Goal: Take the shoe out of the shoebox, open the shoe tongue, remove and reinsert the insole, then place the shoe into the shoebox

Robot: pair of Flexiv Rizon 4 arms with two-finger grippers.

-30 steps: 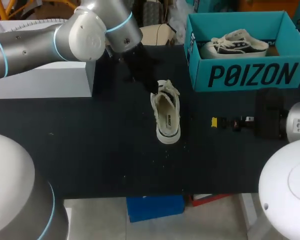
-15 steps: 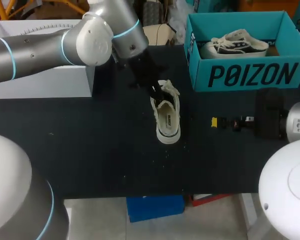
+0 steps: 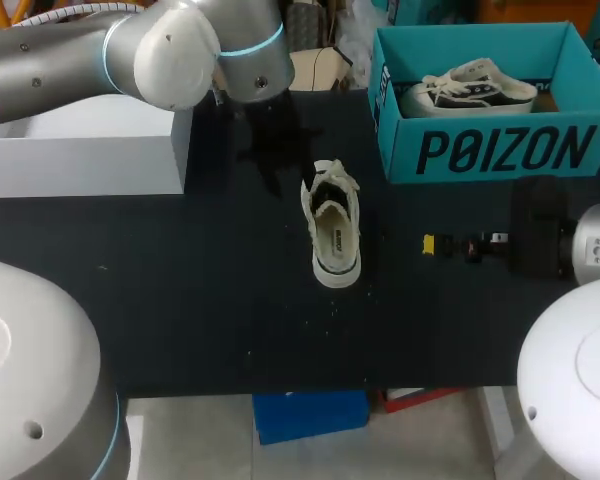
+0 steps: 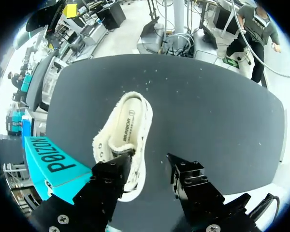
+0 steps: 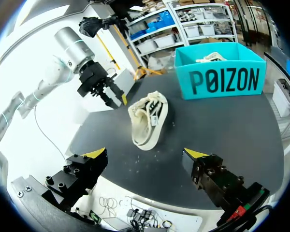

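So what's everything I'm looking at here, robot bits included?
cream shoe: one, cream, middle of the table, outside the box.
second shoe: one, white with dark trim, inside the shoebox.
shoebox: one, teal, open, far right of the table.
white block: one, white, far left.
table: one, black.
left gripper: one, open, by the cream shoe's front end.
right gripper: one, open, apart from the shoe.

1. The shoe (image 3: 334, 225) is showing cream cloth, fraying along its edges.
2. The shoebox (image 3: 500, 150) is presenting matt teal cardboard.
3. The table (image 3: 180, 300) is lying dark, matt, dust-flecked.
4. The left arm (image 3: 170, 45) is gleaming smooth grey.
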